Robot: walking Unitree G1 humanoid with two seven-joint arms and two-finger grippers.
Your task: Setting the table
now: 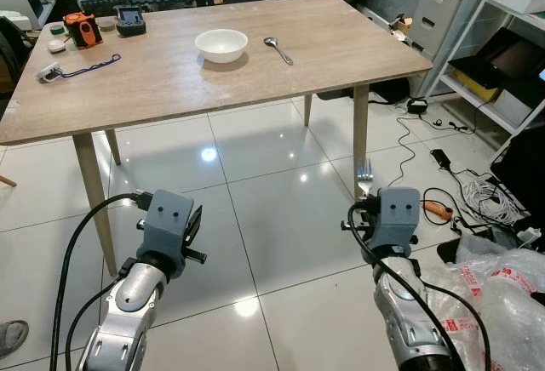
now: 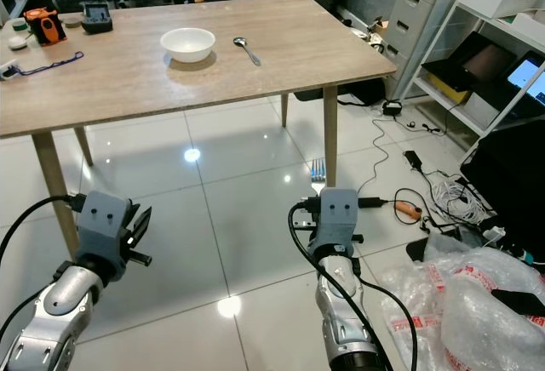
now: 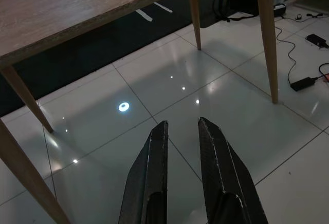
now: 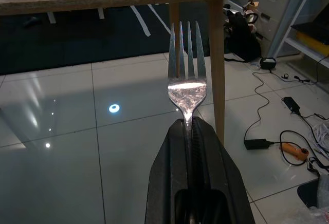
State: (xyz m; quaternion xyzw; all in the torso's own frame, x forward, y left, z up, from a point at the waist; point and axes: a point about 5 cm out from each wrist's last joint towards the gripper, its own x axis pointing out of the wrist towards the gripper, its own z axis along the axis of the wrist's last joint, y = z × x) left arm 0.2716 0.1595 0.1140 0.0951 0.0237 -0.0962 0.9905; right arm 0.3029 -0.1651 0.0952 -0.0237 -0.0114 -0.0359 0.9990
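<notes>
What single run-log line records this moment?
right gripper: shut on fork, tines out | left gripper: open, empty | table: bowl, spoon right of it

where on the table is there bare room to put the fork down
Bare wood lies left of the bowl, between it and the blue cord, and along the table's near edge. Right of the spoon is free too. The far left corner is crowded with gadgets.

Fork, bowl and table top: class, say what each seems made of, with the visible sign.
Fork: polished metal, probably steel; bright glare on its neck. Bowl: white, smooth, likely ceramic, possibly plastic. Table: matt pale wood grain, perhaps laminate.
</notes>
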